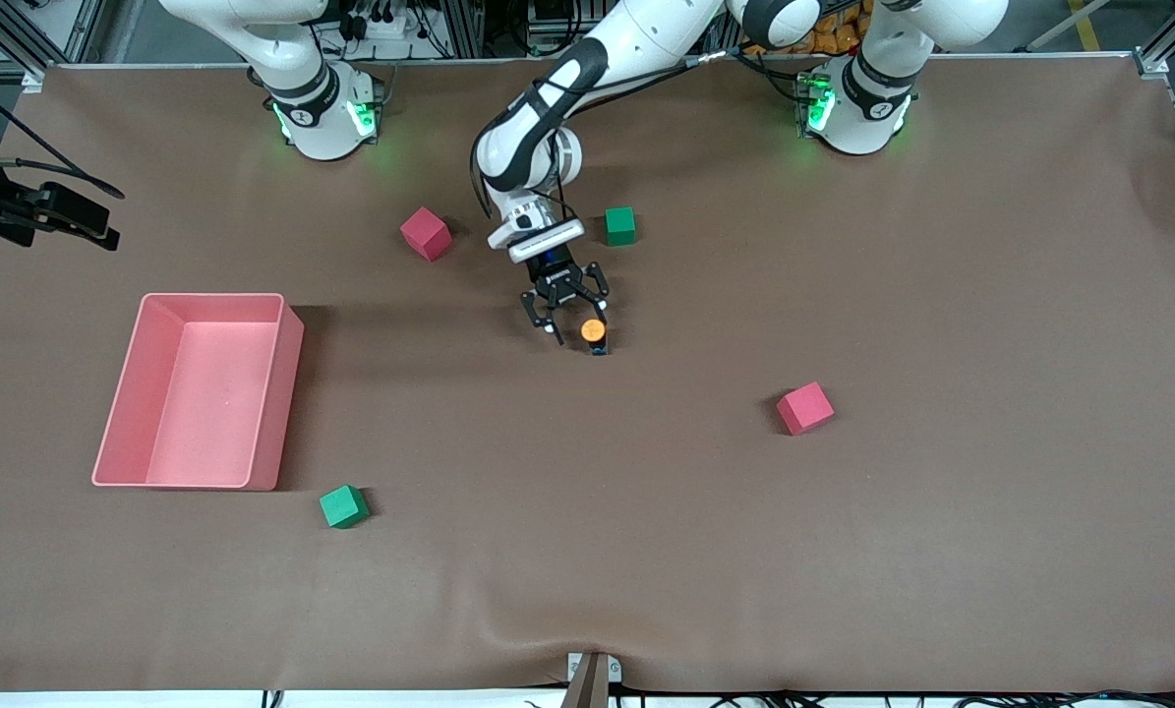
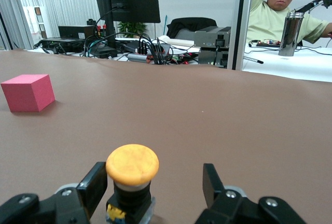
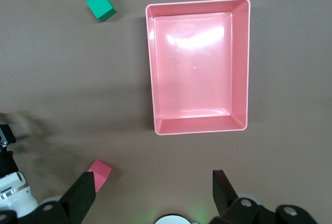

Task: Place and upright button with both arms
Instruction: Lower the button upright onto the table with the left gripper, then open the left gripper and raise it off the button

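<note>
The button (image 1: 593, 331) stands upright on the brown table near its middle, orange cap up, black-and-blue body below. My left gripper (image 1: 579, 324) is low at the table with its fingers open around the button. In the left wrist view the button (image 2: 132, 164) stands close beside one finger (image 2: 94, 185), with a wide gap to the other finger (image 2: 211, 182); the left gripper (image 2: 155, 182) holds nothing. My right gripper (image 3: 154, 182) is open and empty, high over the table near the right arm's base, at the left edge of the front view.
A pink bin (image 1: 272, 393) (image 3: 150, 79) lies toward the right arm's end. Pink cubes (image 1: 426, 233) (image 1: 804, 408) and green cubes (image 1: 620, 225) (image 1: 343, 506) are scattered around. One pink cube (image 2: 28, 93) shows in the left wrist view.
</note>
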Robot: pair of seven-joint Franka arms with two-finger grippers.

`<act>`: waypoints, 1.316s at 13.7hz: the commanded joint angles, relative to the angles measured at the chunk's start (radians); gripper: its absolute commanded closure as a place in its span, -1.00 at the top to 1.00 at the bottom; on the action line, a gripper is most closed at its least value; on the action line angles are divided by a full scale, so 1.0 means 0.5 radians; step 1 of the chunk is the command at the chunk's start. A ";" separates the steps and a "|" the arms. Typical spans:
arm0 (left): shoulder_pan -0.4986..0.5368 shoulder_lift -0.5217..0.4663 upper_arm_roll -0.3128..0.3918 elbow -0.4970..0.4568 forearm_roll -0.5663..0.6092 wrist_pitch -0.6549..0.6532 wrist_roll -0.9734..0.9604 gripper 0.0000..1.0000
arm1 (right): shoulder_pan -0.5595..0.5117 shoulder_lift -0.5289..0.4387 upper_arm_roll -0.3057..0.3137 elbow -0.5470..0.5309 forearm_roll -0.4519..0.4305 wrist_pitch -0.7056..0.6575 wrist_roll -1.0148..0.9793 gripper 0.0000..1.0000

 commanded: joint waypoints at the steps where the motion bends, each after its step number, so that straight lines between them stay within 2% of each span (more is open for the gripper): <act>1: 0.031 -0.122 -0.038 0.007 -0.082 0.028 0.241 0.65 | 0.000 -0.017 0.002 -0.003 0.006 -0.010 -0.014 1.00; 4: 0.044 -0.214 -0.041 0.007 -0.202 0.062 0.487 0.65 | 0.000 -0.017 0.002 -0.006 0.006 -0.010 -0.014 1.00; 10: 0.050 -0.291 -0.051 0.001 -0.321 0.062 0.677 0.65 | 0.003 -0.014 0.002 -0.003 0.006 -0.007 -0.014 1.00; 13: 0.145 -0.517 -0.054 0.001 -0.603 0.141 1.194 0.65 | 0.007 -0.014 0.002 -0.003 0.006 -0.001 -0.014 1.00; 15: 0.285 -0.698 -0.051 0.001 -0.879 0.297 1.642 0.65 | 0.007 -0.014 0.002 -0.003 0.009 -0.004 -0.014 1.00; 18: 0.503 -0.889 -0.051 0.001 -1.207 0.368 2.177 0.65 | 0.007 -0.014 0.005 -0.003 0.006 -0.001 -0.014 1.00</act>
